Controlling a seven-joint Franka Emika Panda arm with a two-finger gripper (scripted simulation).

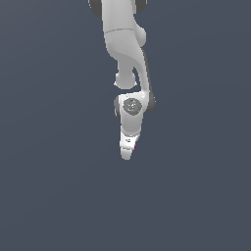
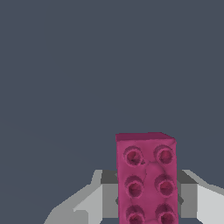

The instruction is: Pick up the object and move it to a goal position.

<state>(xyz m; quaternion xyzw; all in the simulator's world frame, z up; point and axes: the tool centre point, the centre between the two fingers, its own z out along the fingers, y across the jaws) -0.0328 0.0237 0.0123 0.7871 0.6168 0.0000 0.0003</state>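
Gripper [image 1: 127, 153] is closed on the magenta studded block [image 2: 146, 177], which sits between its grey fingers [image 2: 109, 194] above the table [image 1: 49, 196]; risk judged: the narrow side grip lets the block twist or slip during fast transport to goal.

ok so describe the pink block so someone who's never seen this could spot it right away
Follow the white arm down the plain dark grey ground to its tool. Between the tool's grey fingers sits a magenta-pink block. It is the only coloured thing in view, with two rows of round studs on its face.
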